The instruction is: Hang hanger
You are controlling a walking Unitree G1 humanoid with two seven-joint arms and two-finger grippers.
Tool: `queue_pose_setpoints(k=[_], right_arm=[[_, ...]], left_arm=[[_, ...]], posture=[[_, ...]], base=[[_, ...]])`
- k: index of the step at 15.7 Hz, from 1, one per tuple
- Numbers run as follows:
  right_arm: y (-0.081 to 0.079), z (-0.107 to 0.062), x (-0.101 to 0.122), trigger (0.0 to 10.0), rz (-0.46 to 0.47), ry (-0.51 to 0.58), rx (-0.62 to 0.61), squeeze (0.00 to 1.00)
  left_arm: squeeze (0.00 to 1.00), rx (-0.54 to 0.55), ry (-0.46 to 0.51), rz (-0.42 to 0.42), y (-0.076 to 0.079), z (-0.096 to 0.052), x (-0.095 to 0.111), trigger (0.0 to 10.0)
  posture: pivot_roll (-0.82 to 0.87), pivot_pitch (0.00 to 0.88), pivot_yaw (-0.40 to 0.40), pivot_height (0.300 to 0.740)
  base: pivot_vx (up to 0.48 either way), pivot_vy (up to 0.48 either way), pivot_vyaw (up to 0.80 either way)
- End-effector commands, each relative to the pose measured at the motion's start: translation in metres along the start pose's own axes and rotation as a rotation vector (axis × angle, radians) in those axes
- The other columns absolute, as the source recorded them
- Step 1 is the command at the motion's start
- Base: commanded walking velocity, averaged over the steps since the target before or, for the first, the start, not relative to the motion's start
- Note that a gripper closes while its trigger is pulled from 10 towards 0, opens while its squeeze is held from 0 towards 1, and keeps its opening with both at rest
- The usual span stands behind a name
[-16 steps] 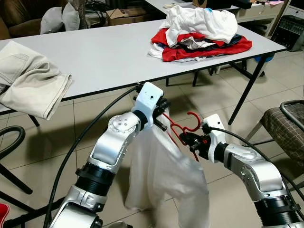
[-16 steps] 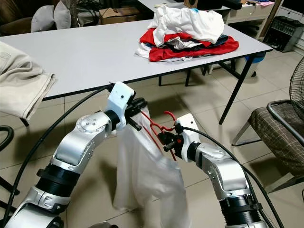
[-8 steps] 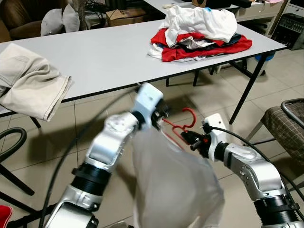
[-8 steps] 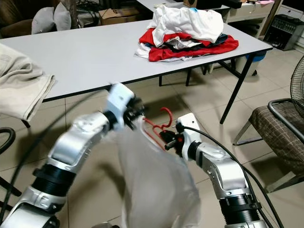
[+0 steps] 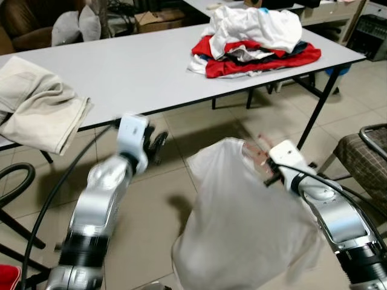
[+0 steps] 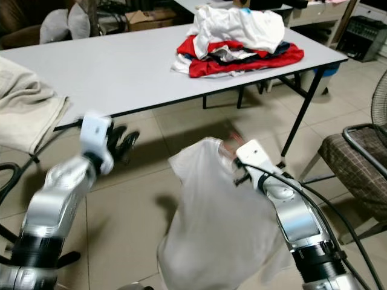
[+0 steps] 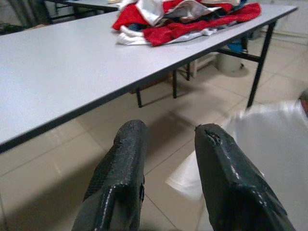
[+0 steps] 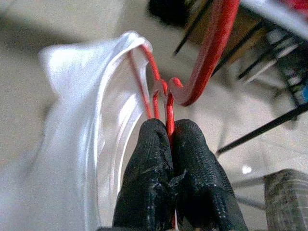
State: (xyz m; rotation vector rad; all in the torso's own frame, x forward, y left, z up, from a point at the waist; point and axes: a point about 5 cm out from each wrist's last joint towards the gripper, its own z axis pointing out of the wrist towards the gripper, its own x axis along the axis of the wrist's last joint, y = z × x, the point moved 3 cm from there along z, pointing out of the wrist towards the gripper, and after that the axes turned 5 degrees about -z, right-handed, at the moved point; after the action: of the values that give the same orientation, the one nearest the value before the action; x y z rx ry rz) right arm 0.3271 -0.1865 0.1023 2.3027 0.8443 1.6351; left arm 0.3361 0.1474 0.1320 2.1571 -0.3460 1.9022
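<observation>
Released by the left end effector (image 7: 166, 159), now parted and empty, the white garment (image 5: 242, 223) swings on the red hanger (image 8: 166, 96), pinched by the right end effector (image 8: 171, 144) alone, ready to hang.

hanger (image 8: 211, 53) red | garment (image 5: 242, 223) white | table (image 5: 121, 66) grey | chair (image 5: 363, 158) checked

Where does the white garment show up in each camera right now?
Left eye: white garment hangs low centre-right, at the right gripper.
Right eye: low centre.
Left wrist: blurred at the right edge.
Right wrist: left half, on the red hanger.
Shared landmark: the red clothes pile on the table.
</observation>
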Motion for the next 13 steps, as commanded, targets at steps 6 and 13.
queue_pose_setpoints(k=[6,13], right_arm=[[-0.015,-0.019,0.02,10.0,0.152,0.219,0.036,0.0],[-0.01,-0.012,0.025,10.0,0.117,0.237,0.044,0.0]], left_arm=[[0.0,0.113,0.038,-0.021,-0.005,-0.002,-0.008,10.0],[0.0,0.165,0.026,-0.003,-0.011,-0.006,-0.017,10.0]], posture=[[-0.07,0.0,0.095,0.74],[-0.05,0.0,0.05,0.74]], base=[[0.0,-0.234,0.27],[0.0,-0.48,0.8]])
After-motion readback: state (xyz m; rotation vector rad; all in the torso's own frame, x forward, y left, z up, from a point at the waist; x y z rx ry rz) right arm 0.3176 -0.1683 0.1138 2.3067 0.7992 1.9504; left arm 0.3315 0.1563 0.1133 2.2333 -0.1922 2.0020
